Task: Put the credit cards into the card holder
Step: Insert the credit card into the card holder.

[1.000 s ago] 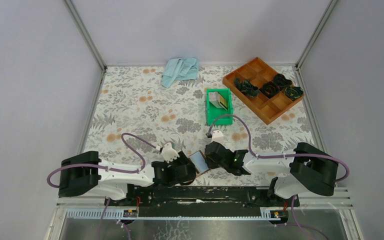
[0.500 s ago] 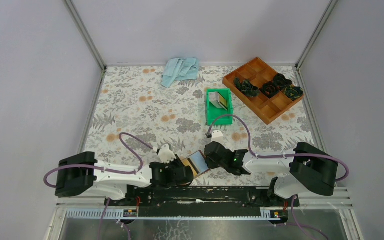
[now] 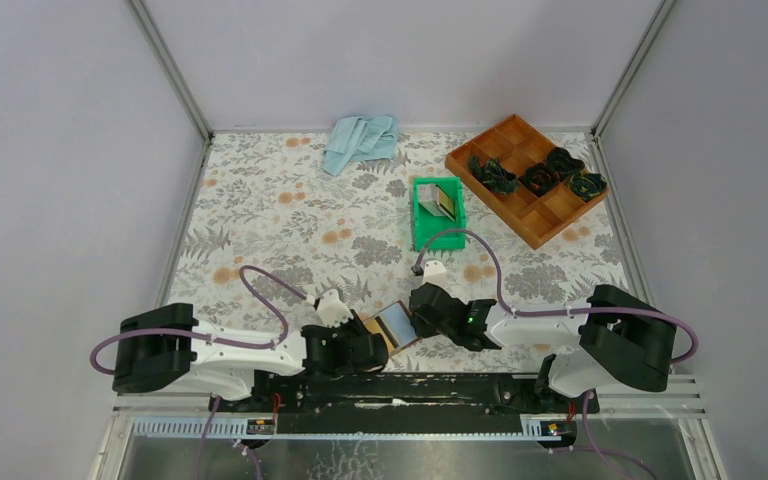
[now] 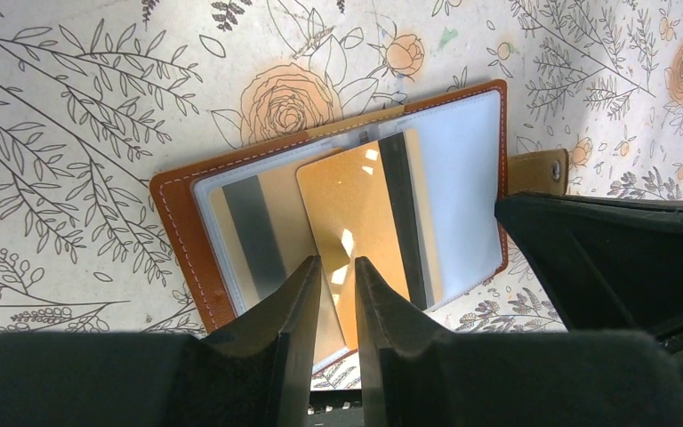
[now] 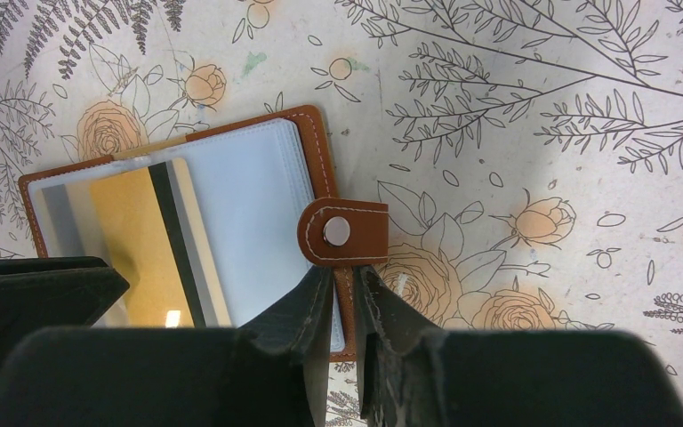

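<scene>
Gold credit card [image 4: 356,213] under left tool [image 4: 338,267]; leather card holder [image 5: 323,169] in right tool [image 5: 344,276]

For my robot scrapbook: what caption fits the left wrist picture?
Robot's left fingers touch a gold card at the open brown card holder on a flowery table.

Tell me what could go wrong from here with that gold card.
1. The gold card, touched on its face by the left gripper, sits slightly askew over the card holder's clear sleeve; a corner may catch instead of entering.
2. The right gripper grips the holder only at its edge beside the snap tab; a push might pivot it.
</scene>
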`<action>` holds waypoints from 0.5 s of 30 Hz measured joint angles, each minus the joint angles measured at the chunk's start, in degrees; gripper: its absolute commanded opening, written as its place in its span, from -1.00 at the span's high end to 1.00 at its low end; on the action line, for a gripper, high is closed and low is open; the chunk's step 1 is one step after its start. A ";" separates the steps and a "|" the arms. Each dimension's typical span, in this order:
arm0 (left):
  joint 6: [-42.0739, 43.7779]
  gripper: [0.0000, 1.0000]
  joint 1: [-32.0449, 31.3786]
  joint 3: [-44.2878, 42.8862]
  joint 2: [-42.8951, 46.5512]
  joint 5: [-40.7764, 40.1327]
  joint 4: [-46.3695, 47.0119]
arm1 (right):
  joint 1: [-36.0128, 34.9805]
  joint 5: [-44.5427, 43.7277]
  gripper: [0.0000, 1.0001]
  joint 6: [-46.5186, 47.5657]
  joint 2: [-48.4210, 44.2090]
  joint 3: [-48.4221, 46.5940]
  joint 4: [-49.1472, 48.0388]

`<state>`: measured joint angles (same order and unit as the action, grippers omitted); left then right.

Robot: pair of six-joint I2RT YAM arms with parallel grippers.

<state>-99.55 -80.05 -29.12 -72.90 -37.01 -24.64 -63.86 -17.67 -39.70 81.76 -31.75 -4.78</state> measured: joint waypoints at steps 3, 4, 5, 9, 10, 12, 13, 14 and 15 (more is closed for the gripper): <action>0.02 0.44 -0.04 0.00 -0.15 -0.17 0.13 | 0.00 0.00 0.62 0.00 0.00 0.00 0.00; 0.02 0.44 -0.07 0.00 -0.22 -0.26 0.20 | 0.00 0.00 0.62 0.00 0.00 0.00 0.00; 0.02 0.44 -0.07 0.00 -0.26 -0.31 0.22 | 0.00 0.00 0.62 0.00 0.00 0.00 0.00; 0.04 0.44 -0.22 0.00 -0.26 -0.50 0.24 | 0.00 0.00 0.62 0.00 0.00 0.00 0.00; 0.02 0.44 -0.22 0.00 -0.24 -0.50 0.26 | 0.00 0.00 0.62 0.00 0.00 0.00 0.00; 0.02 0.46 -0.26 0.00 -0.24 -0.55 0.26 | 0.00 0.00 0.62 0.00 0.00 0.00 0.00; 0.04 0.46 -0.28 0.00 -0.26 -0.55 0.24 | 0.00 0.00 0.62 0.00 0.00 0.00 0.00; 0.04 0.46 -0.28 0.00 -0.26 -0.57 0.24 | 0.00 0.00 0.62 0.00 0.00 0.00 0.00; 0.04 0.46 -0.28 0.00 -0.28 -0.57 0.24 | 0.00 0.00 0.62 0.00 0.00 0.00 0.00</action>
<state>-99.50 -80.34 -29.12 -73.19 -37.58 -24.40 -63.86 -17.67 -39.70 81.76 -31.75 -4.78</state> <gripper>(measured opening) 0.273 0.197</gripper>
